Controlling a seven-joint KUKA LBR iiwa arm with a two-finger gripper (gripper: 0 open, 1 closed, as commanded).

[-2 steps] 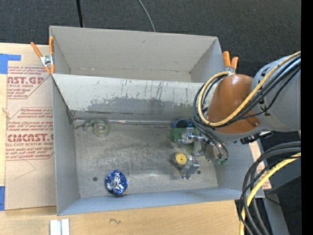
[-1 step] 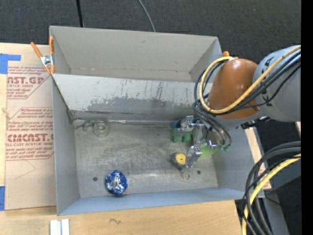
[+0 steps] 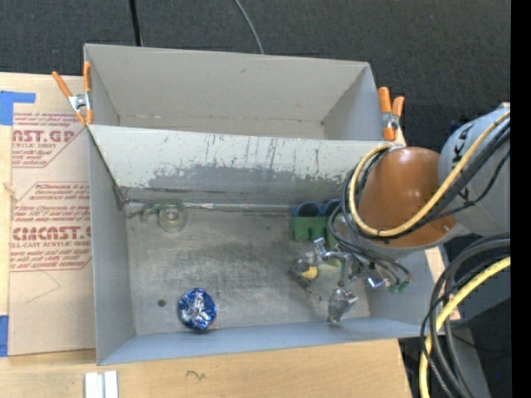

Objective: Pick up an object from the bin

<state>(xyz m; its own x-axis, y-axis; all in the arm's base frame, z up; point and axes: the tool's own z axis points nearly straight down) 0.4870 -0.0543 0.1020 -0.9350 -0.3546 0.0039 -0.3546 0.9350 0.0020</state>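
Observation:
My gripper (image 3: 323, 288) hangs low over the bin's right front corner, under the orange dome of the wrist. Its two metal fingers stand apart, one fingertip (image 3: 307, 269) to the left and the other near the front wall, with only bare floor showing between them. A small pale yellowish bit (image 3: 309, 274) lies right at the left fingertip; whether it touches the finger I cannot tell. Just behind the gripper, by the back wall, sits a green thing (image 3: 305, 225) with a blue piece (image 3: 310, 210) on top, partly hidden by the cables.
A crumpled blue and white ball (image 3: 197, 309) lies near the front wall at the left. A small clear round thing (image 3: 171, 217) rests against the back wall at the far left. The arm and its cables cover the bin's right side.

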